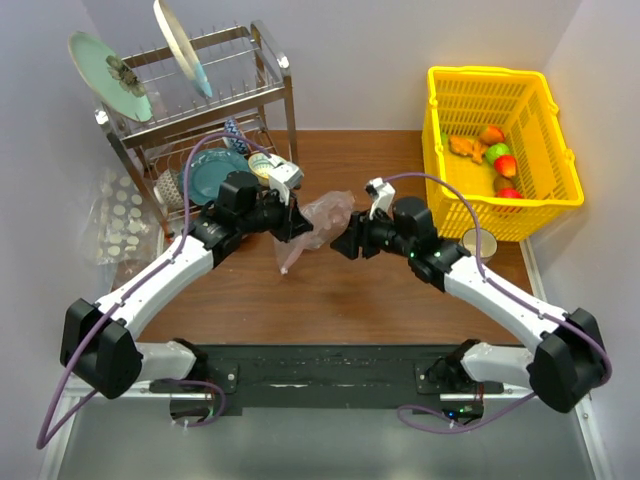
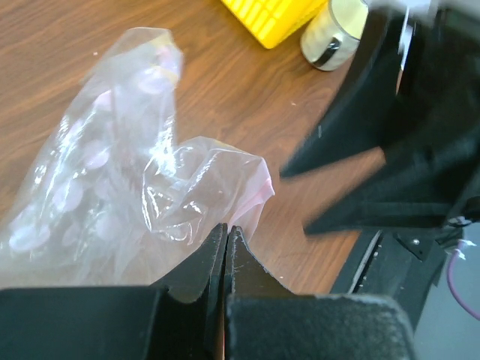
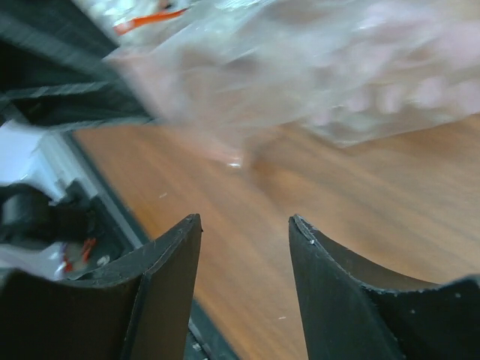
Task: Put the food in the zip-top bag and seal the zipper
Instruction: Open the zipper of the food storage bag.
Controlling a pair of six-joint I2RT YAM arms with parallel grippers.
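The zip-top bag (image 1: 325,218) is crinkly, clear and pink-tinted, and hangs above the table's middle. My left gripper (image 1: 297,222) is shut on its edge; in the left wrist view the jaws (image 2: 226,229) are pressed together against the film (image 2: 142,187), with a pink edge (image 2: 259,196) just beyond them. My right gripper (image 1: 346,243) is open and empty, right of the bag. Its fingertips (image 3: 246,225) are apart over bare wood, and the blurred bag (image 3: 300,67) is ahead of them. The food (image 1: 497,155), red, green and orange pieces, lies in the yellow basket (image 1: 480,72).
A pale cup (image 1: 478,242) stands in front of the basket, by my right arm. A dish rack (image 1: 200,110) with plates stands at the back left. A clear bag with white discs (image 1: 118,215) lies beside it. My right arm (image 2: 405,135) fills the left wrist view's right side.
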